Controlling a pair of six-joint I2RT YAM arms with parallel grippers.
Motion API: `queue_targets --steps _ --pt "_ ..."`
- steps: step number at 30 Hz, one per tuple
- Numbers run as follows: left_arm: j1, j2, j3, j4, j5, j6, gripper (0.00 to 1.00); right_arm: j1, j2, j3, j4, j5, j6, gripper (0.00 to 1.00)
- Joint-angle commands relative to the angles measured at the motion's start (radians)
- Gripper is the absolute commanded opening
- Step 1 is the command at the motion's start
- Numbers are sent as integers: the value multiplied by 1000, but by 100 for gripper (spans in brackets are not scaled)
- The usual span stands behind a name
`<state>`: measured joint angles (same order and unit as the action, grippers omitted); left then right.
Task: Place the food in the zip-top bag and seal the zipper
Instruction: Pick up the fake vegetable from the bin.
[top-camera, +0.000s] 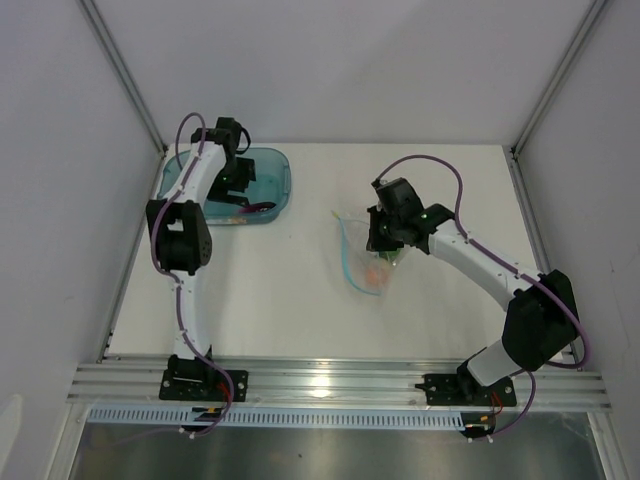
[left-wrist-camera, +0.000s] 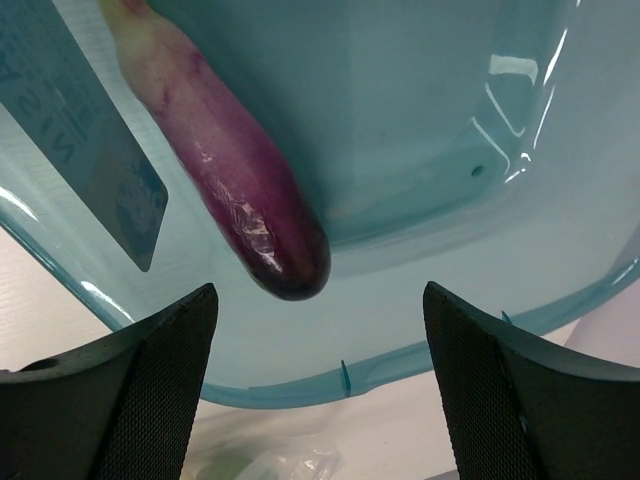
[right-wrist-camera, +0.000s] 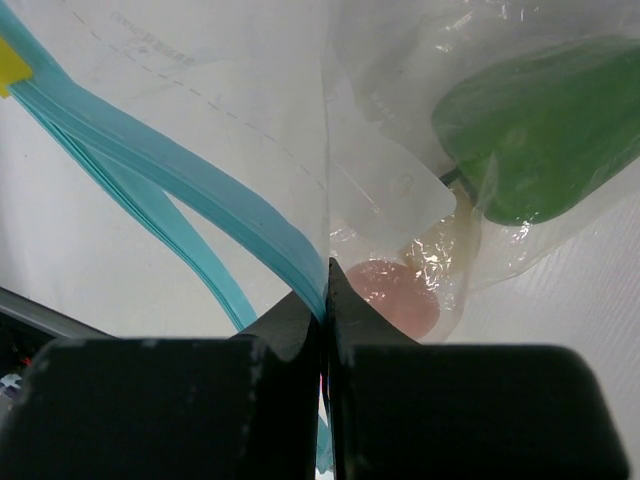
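The clear zip-top bag (top-camera: 368, 262) lies mid-table with its mouth open. In the right wrist view it (right-wrist-camera: 250, 110) holds the green pepper (right-wrist-camera: 545, 125) and two pale pinkish balls (right-wrist-camera: 400, 295). My right gripper (right-wrist-camera: 327, 275) is shut on the bag's light-blue zipper (right-wrist-camera: 180, 175) at one side of the mouth; it also shows from above (top-camera: 385, 240). The dark purple eggplant (left-wrist-camera: 245, 190) lies in the teal tub (left-wrist-camera: 450, 150). My left gripper (left-wrist-camera: 320, 350) is open and empty over the tub, just short of the eggplant's tip; it also shows from above (top-camera: 240, 195).
The teal translucent tub (top-camera: 275, 175) stands at the back left of the white table. A label (left-wrist-camera: 90, 150) shows through its wall. Grey walls enclose the table; an aluminium rail (top-camera: 330, 385) runs along the near edge.
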<state>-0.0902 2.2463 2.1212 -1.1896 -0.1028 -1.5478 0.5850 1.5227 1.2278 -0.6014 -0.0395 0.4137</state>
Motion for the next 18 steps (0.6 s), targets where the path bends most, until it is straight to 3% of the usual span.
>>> queue_targets --steps 1,18 --pt "7 16 3 -18 -15 -43 84 -4 -24 -16 26 -5 -4 0" --pt "7 73 11 -64 25 -92 82 -22 -53 -34 29 -10 -6 0"
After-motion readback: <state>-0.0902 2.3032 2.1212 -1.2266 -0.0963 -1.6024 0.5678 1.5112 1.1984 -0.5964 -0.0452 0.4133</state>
